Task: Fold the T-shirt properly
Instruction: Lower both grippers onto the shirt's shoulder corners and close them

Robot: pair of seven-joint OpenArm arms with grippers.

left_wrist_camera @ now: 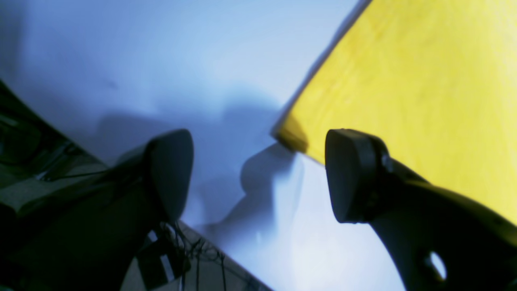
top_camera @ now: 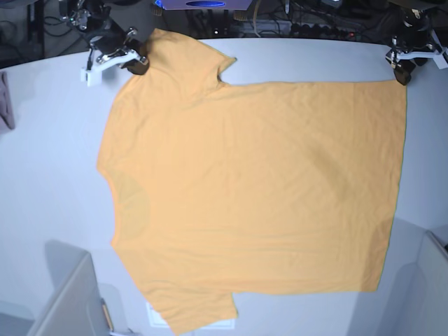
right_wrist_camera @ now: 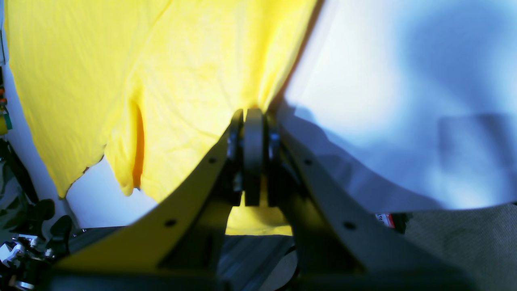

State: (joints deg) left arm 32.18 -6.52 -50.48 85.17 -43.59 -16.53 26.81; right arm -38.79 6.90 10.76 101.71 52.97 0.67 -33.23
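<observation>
The orange-yellow T-shirt [top_camera: 252, 182] lies spread flat on the white table [top_camera: 56, 196], neck to the left and hem to the right. My right gripper [top_camera: 138, 61] is at the far left, shut on the shirt's edge by the far sleeve. In the right wrist view the shut gripper [right_wrist_camera: 253, 115] pinches the yellow cloth [right_wrist_camera: 181, 81]. My left gripper [top_camera: 402, 75] is at the far right hem corner. In the left wrist view it [left_wrist_camera: 258, 178] is open and empty, with the shirt [left_wrist_camera: 404, 101] corner just beyond the gap between the fingers.
A pinkish-grey cloth [top_camera: 5, 101] lies at the table's left edge. Grey box-like shapes stand at the front left [top_camera: 63, 301] and front right [top_camera: 427, 294]. A white sheet [top_camera: 157, 315] peeks from under the near sleeve. Cables and gear line the far edge [top_camera: 301, 24].
</observation>
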